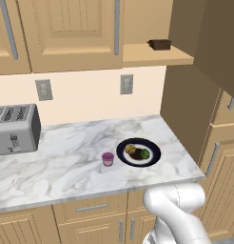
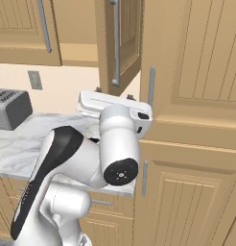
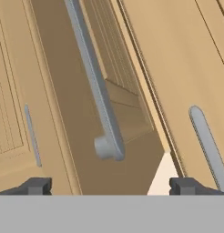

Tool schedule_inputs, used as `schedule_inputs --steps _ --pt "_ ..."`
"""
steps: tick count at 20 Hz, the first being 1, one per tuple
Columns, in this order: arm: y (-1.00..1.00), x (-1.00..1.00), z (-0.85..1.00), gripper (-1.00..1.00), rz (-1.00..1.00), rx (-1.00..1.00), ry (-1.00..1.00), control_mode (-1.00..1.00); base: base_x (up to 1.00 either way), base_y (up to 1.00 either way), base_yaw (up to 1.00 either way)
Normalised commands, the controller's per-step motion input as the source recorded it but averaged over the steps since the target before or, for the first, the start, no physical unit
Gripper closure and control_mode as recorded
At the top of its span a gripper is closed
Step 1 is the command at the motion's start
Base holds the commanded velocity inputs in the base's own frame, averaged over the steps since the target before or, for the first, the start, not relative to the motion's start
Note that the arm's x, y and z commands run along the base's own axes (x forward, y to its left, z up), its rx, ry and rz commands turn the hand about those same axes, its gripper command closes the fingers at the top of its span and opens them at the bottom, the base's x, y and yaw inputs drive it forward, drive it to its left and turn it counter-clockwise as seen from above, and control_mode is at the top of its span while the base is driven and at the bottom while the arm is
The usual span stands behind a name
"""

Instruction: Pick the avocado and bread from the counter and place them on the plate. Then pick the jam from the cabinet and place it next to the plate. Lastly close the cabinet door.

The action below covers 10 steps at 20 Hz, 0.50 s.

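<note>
On the white marble counter (image 1: pixel 66 157) sits the navy plate (image 1: pixel 152 148), with the golden-tan bread (image 1: pixel 130 149) and the dark green avocado (image 1: pixel 145 153) on it. The purple-pink jam (image 1: pixel 107 158) stands upright on the counter just left of the plate. The cabinet (image 1: pixel 152 55) is open, and its door (image 2: pixel 127 43) swings out toward me. My gripper (image 2: pixel 114 94) is open, just below the door's silver bar handle (image 2: pixel 116 43) and apart from it. In the hand view the handle (image 3: pixel 93 82) runs up between my gripper's (image 3: pixel 111 185) wide-apart fingertips (image 3: pixel 37 185), which hold nothing.
A dark brown box (image 1: pixel 160 45) sits on the open cabinet shelf. A silver toaster (image 1: pixel 14 128) stands at the counter's left end. Two wall outlets (image 1: pixel 126 84) are on the backsplash. A tall wooden cabinet (image 2: pixel 196 96) closes off the right side.
</note>
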Motion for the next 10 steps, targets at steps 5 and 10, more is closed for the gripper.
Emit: schedule_inputs --steps 5,10 --pt "0.48 0.8 -0.06 -1.0 -0.01 0.0 -0.08 -1.0 0.0 0.0 0.0" --pt "0.79 0.97 -0.18 -1.0 -0.05 0.0 -0.04 -1.0 0.0 0.0 0.0"
